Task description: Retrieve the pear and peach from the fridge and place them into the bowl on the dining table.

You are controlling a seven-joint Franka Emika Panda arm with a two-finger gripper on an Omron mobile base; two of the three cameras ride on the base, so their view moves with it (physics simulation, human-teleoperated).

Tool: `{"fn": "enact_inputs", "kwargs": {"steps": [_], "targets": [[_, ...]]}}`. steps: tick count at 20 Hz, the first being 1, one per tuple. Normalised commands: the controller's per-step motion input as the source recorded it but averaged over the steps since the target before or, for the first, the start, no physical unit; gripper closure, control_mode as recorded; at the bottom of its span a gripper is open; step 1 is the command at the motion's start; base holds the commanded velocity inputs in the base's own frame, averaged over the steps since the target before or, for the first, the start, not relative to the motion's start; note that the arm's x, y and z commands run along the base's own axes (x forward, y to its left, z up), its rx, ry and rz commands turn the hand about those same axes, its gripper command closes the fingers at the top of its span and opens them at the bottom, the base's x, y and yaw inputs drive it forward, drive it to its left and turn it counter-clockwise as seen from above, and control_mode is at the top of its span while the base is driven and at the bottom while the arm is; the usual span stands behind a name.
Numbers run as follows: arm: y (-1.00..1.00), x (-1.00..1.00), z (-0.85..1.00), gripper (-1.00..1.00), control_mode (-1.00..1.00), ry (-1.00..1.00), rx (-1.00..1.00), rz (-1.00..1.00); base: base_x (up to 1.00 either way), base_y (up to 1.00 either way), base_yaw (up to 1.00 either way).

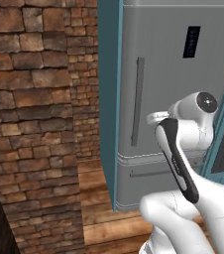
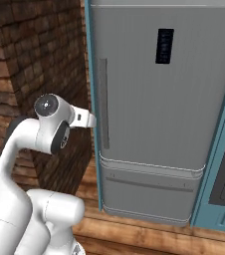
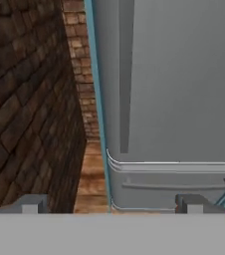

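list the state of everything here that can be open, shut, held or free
fridge: both doors shut, upper door and lower drawer flush
fridge handle: free, nothing touching it
display panel: dark
end effector: open, empty, short of the fridge and facing its left edge near the handle

Grey fridge (image 2: 154, 109) with dark display panel (image 2: 165, 46); teal surround (image 1: 109, 99); brown brick wall (image 1: 34, 114); wooden floor (image 2: 134, 234)

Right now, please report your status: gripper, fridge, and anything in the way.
Gripper open, empty, facing the fridge. Fridge door shut, handle not yet touched. Nothing between gripper and handle.
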Motion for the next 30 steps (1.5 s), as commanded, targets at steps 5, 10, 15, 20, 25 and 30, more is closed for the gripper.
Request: {"fn": "enact_inputs", "kwargs": {"steps": [5, 10, 15, 20, 25, 30], "targets": [[-0.11, 0.87, 0.00, -1.00, -1.00, -0.10, 0.00, 0.00, 0.00, 0.00, 0.00], [-0.05, 0.68, 0.07, -1.00, -1.00, -0.01, 0.00, 0.00, 0.00, 0.00, 0.00], [-0.16, 0.43, 0.13, -1.00, -1.00, 0.00, 0.02, 0.00, 0.00, 0.00, 0.00], [-0.07, 0.43, 0.08, -1.00, -1.00, 0.00, 0.00, 0.00, 0.00, 0.00, 0.00], [0.00, 0.53, 0.02, -1.00, -1.00, 0.00, 0.00, 0.00, 0.00, 0.00, 0.00], [0.00, 0.72, 0.00, -1.00, -1.00, 0.00, 0.00, 0.00, 0.00, 0.00, 0.00]]}}
